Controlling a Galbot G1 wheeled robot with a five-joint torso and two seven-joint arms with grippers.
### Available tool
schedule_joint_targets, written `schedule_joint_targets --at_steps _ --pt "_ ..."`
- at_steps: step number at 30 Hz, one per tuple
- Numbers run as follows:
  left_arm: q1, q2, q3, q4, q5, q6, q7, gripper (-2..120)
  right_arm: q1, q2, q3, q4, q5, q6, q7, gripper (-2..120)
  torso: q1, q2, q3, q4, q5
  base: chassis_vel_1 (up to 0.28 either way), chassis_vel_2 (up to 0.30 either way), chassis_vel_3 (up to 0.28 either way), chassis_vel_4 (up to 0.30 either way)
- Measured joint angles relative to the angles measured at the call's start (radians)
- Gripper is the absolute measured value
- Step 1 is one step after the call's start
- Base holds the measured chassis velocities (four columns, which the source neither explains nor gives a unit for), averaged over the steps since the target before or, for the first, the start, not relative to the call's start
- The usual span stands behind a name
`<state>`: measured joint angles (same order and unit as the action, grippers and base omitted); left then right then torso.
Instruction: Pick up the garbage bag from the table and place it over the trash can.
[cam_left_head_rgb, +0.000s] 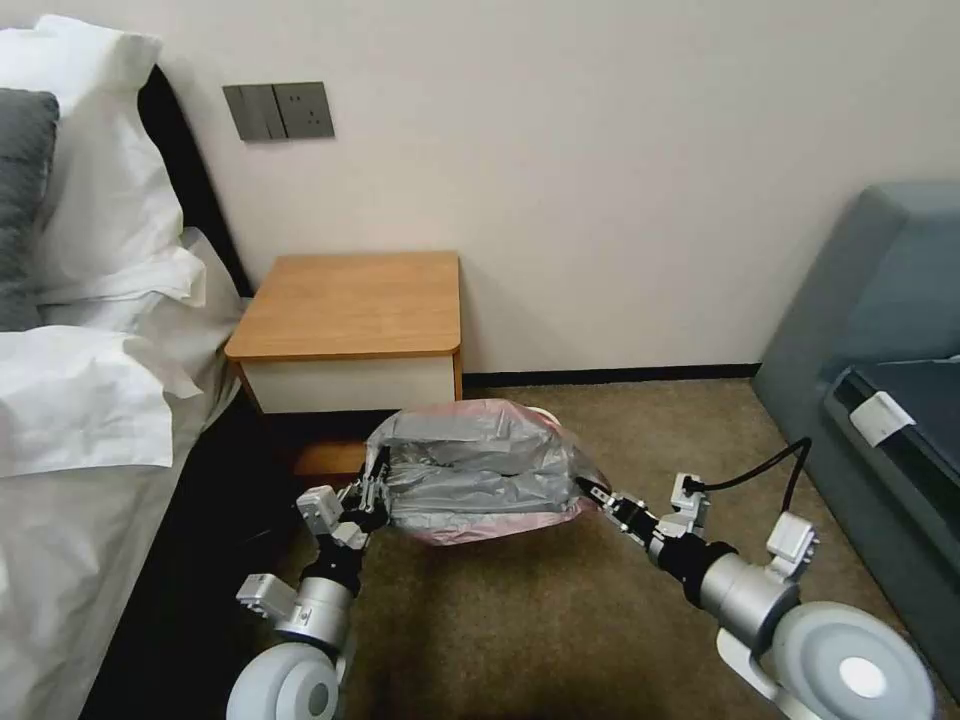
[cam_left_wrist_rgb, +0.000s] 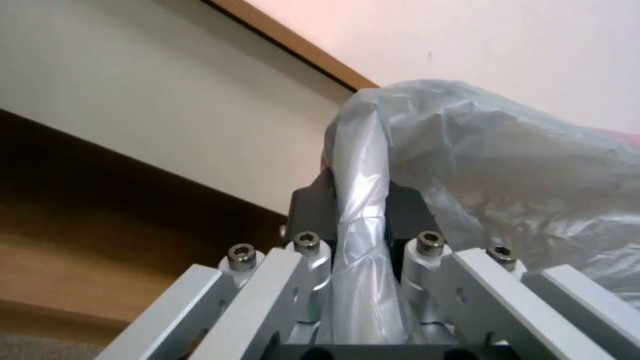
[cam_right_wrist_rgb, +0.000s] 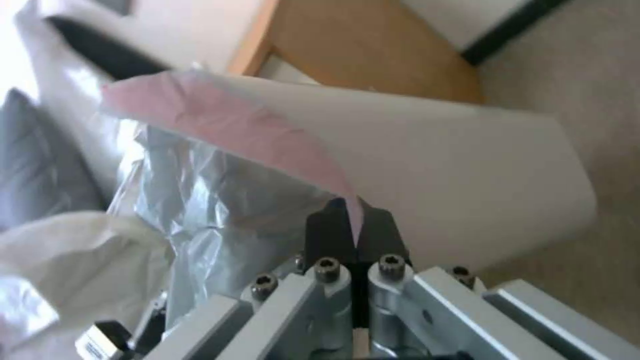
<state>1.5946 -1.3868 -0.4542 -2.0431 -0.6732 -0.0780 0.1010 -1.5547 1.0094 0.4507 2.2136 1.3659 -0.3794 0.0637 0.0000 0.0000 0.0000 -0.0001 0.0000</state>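
Note:
The garbage bag, crinkled grey plastic with a pinkish rim, hangs stretched between my two grippers in front of the table. My left gripper is shut on a bunched fold at the bag's left end; in the left wrist view the garbage bag runs up between the left gripper's dark pads. My right gripper is shut on the right end. In the right wrist view the right gripper pinches the pink rim beside the trash can's white wall. From the head view, the bag covers nearly all of the trash can.
A bed with white pillows lies at the left, its dark frame close to my left arm. A grey sofa stands at the right. Brown carpet spreads between my arms. A switch panel is on the wall.

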Motion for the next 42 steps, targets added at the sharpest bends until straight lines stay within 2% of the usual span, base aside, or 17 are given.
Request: schedule_joint_targets --at_steps 2,10,14,19,26,33,42 --pt "0.002 0.000 -0.002 -0.004 -0.005 0.000 0.007 9 0.021 0.000 -0.004 -0.038 -0.057 0.014 -0.081 0 0.000 0.000 0.000 0.0001 0.0000 0.000 0.000 0.000 0.000" --pt "0.003 -0.002 0.000 -0.005 -0.019 -0.001 0.017 9 0.107 -0.007 -0.021 -0.116 -0.210 0.057 -0.191 0 0.000 0.000 0.000 0.0001 -0.0001 0.000 0.000 0.000 0.000" --pt "0.004 -0.003 0.002 -0.006 -0.021 -0.001 0.024 9 0.156 -0.016 -0.042 -0.150 -0.242 0.073 -0.202 0 0.000 0.000 0.000 0.0000 0.0000 0.000 0.000 0.000 0.000" --pt "0.009 -0.003 0.000 -0.010 -0.026 -0.003 0.037 9 0.225 -0.033 -0.074 -0.191 -0.239 0.058 -0.167 0 0.000 0.000 0.000 0.0002 0.0000 0.000 0.000 0.000 0.000" --pt "0.015 -0.004 -0.001 -0.012 -0.030 -0.009 0.041 9 0.269 -0.064 -0.090 -0.205 -0.164 -0.011 -0.102 0 0.000 0.000 0.000 0.0003 0.0000 0.000 0.000 0.000 0.000" --pt "0.003 -0.007 -0.004 -0.012 -0.040 -0.012 0.024 9 0.165 -0.121 -0.015 -0.103 0.031 -0.085 -0.021 0 0.000 0.000 0.000 -0.0001 0.0000 0.000 0.000 0.000 0.000" --pt "-0.014 -0.006 -0.006 -0.006 -0.062 -0.008 0.013 9 0.133 -0.187 0.014 -0.043 0.150 -0.126 0.028 0 0.000 0.000 0.000 0.0001 0.0000 0.000 0.000 0.000 0.000"
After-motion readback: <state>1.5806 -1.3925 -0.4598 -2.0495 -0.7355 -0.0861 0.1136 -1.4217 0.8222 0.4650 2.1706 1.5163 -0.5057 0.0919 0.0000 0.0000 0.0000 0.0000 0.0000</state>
